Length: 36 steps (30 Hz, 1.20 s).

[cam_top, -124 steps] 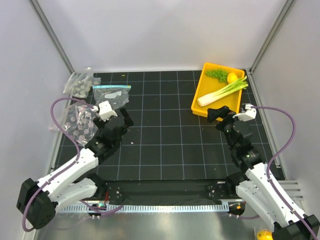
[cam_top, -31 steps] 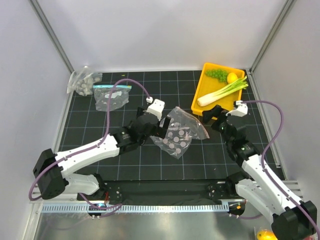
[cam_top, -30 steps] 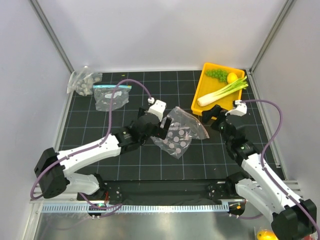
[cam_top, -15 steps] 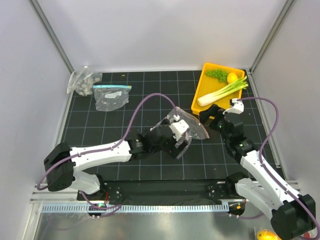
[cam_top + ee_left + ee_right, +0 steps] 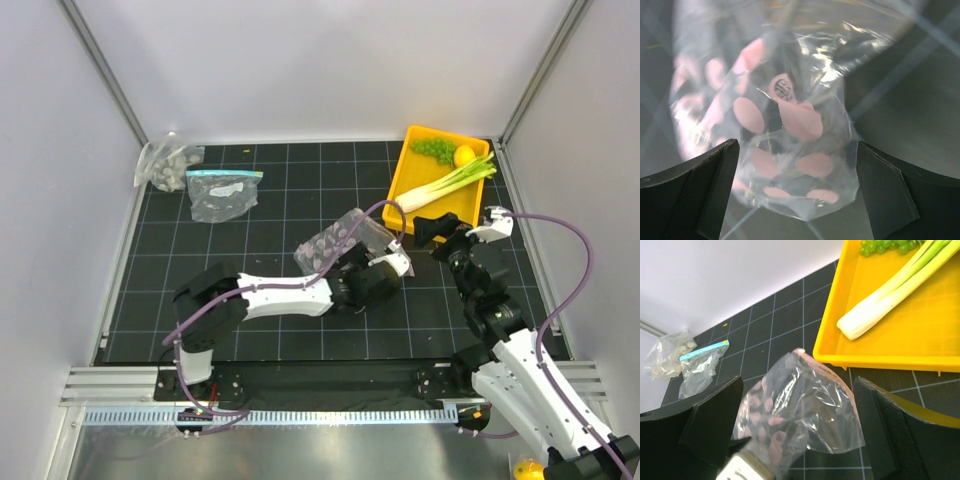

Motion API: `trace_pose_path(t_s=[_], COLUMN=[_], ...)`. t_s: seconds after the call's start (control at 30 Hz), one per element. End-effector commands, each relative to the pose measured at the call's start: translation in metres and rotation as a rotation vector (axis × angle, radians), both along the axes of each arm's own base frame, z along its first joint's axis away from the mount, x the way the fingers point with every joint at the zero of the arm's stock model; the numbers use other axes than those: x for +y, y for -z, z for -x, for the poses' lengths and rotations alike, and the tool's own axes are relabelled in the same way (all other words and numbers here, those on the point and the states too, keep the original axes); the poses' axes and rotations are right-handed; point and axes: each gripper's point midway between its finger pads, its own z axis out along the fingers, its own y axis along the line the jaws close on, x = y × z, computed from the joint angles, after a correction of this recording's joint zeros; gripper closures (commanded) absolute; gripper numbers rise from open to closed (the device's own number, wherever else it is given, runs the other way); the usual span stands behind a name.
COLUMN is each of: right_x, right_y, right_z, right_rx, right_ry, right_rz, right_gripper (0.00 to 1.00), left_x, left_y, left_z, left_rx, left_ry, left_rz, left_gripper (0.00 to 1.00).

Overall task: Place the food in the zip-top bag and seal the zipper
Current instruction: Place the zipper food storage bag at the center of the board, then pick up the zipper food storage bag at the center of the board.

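Note:
The dotted zip-top bag [image 5: 338,240] lies crumpled at mid-table, just left of the yellow tray [image 5: 398,200]. My left gripper [image 5: 385,268] reaches far to the right, with its jaws spread wide. In the left wrist view the bag [image 5: 790,125] sits between the spread fingers [image 5: 715,190]. My right gripper [image 5: 432,228] is open and empty, above the tray's near edge. The right wrist view shows the bag [image 5: 805,405] with its pinkish zipper [image 5: 835,385] edge. The leek [image 5: 445,185], lemon [image 5: 464,155] and grapes [image 5: 432,148] lie in the tray.
A clear bag with a light-blue strip [image 5: 222,193] and a bunched dotted bag [image 5: 165,165] lie at the back left. Metal frame posts stand at both back corners. The left arm stretches across the table's near middle.
My left arm has swung from the left side to the right, and the dotted bag has moved with it to just beside the tray. The right gripper has stayed near the tray.

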Motion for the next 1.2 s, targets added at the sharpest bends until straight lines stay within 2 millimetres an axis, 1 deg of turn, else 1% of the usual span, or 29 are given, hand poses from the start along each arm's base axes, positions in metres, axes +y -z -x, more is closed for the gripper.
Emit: trace_pose_path(t_s=[0.0,0.07,0.1,0.13,0.17,0.2,0.23,0.27,0.3,0.33,0.37,0.4,0.47,0.5,0.63,0.67,0.7,0.73,0.77,0.83,0.87,0.9,0.93,1.0,1.03,1.07,1.1,1.13,1.17], right_x=[-0.002,-0.001,-0.001,0.0,0.001,0.002,0.003,0.003,0.004,0.006,0.009,0.011,0.02,0.023,0.041,0.046,0.054,0.058,0.063,0.067,0.068,0.067,0.068,0.067,0.064,0.063,0.062,0.056,0.053], right_y=[-0.005,-0.007,-0.005,-0.004,-0.004,-0.003,-0.002,-0.001,0.002,0.002,0.003,0.006,0.013,0.015,0.034,0.045,0.051,0.052,0.064,0.067,0.071,0.073,0.073,0.068,0.068,0.066,0.06,0.061,0.058], right_z=[-0.005,-0.006,-0.006,-0.006,-0.006,-0.007,-0.008,-0.008,-0.01,-0.01,-0.011,-0.013,-0.016,-0.019,-0.029,-0.033,-0.033,-0.036,-0.038,-0.041,-0.042,-0.043,-0.042,-0.041,-0.041,-0.04,-0.039,-0.038,-0.037], right_rx=[-0.014,-0.017,-0.013,-0.008,-0.009,-0.005,-0.002,-0.002,0.01,0.011,0.015,0.024,0.048,0.059,0.124,0.156,0.176,0.179,0.217,0.236,0.246,0.252,0.252,0.232,0.229,0.222,0.202,0.202,0.193], right_ry=[0.018,0.014,0.013,0.009,0.005,0.002,-0.004,-0.005,-0.009,-0.013,-0.028,-0.037,-0.074,-0.085,-0.148,-0.162,-0.201,-0.213,-0.223,-0.238,-0.237,-0.233,-0.238,-0.233,-0.221,-0.217,-0.212,-0.187,-0.173], right_rz=[0.007,0.007,0.007,0.008,0.007,0.009,0.009,0.01,0.014,0.013,0.012,0.012,0.011,0.01,-0.025,-0.027,-0.038,-0.05,-0.059,-0.065,-0.065,-0.065,-0.066,-0.07,-0.068,-0.068,-0.071,-0.067,-0.062], right_gripper=[0.01,0.01,0.01,0.01,0.01,0.01,0.01,0.01,0.01,0.01,0.01,0.01,0.01,0.01,0.01,0.01,0.02,0.02,0.02,0.03,0.04,0.05,0.05,0.05,0.05,0.05,0.05,0.05,0.05], left_x=[0.049,0.062,0.069,0.078,0.082,0.094,0.111,0.123,0.135,0.144,0.167,0.162,0.168,0.169,0.174,0.175,0.173,0.167,0.159,0.147,0.135,0.132,0.127,0.119,0.113,0.109,0.105,0.093,0.085], left_y=[-0.044,-0.053,-0.053,-0.067,-0.071,-0.069,-0.072,-0.087,-0.083,-0.087,-0.092,-0.092,-0.098,-0.108,-0.122,-0.12,-0.127,-0.126,-0.125,-0.12,-0.116,-0.112,-0.096,-0.093,-0.078,-0.084,-0.082,-0.082,-0.083], left_z=[-0.035,-0.037,-0.035,-0.039,-0.039,-0.039,-0.049,-0.052,-0.053,-0.056,-0.063,-0.063,-0.066,-0.064,-0.061,-0.06,-0.059,-0.057,-0.056,-0.054,-0.051,-0.053,-0.056,-0.062,-0.063,-0.067,-0.068,-0.06,-0.061], left_rx=[-0.253,-0.281,-0.271,-0.268,-0.246,-0.226,-0.21,-0.203,-0.17,-0.151,-0.133,-0.086,-0.084,-0.106,-0.145,-0.145,-0.152,-0.134,-0.122,-0.085,-0.047,-0.036,-0.008,0.006,0.025,0.002,-0.011,-0.025,-0.052], left_ry=[-0.233,-0.266,-0.272,-0.301,-0.313,-0.322,-0.368,-0.42,-0.444,-0.475,-0.549,-0.532,-0.545,-0.543,-0.557,-0.557,-0.548,-0.517,-0.484,-0.428,-0.382,-0.377,-0.381,-0.375,-0.374,-0.369,-0.361,-0.323,-0.313], left_rz=[-0.205,-0.21,-0.201,-0.158,-0.114,-0.123,-0.108,-0.03,-0.011,0.041,0.114,0.201,0.292,0.361,0.463,0.47,0.508,0.527,0.554,0.563,0.568,0.554,0.511,0.471,0.423,0.405,0.377,0.355,0.328], left_gripper=[0.0,0.0,0.0,0.0,0.0,0.0,0.0,0.0,0.0,0.0,0.0,0.0,0.0,0.0,0.0,0.0,0.0,0.0,0.0,0.0,0.0,0.0,0.0,0.0,0.0,0.0,0.0,0.0,0.0])
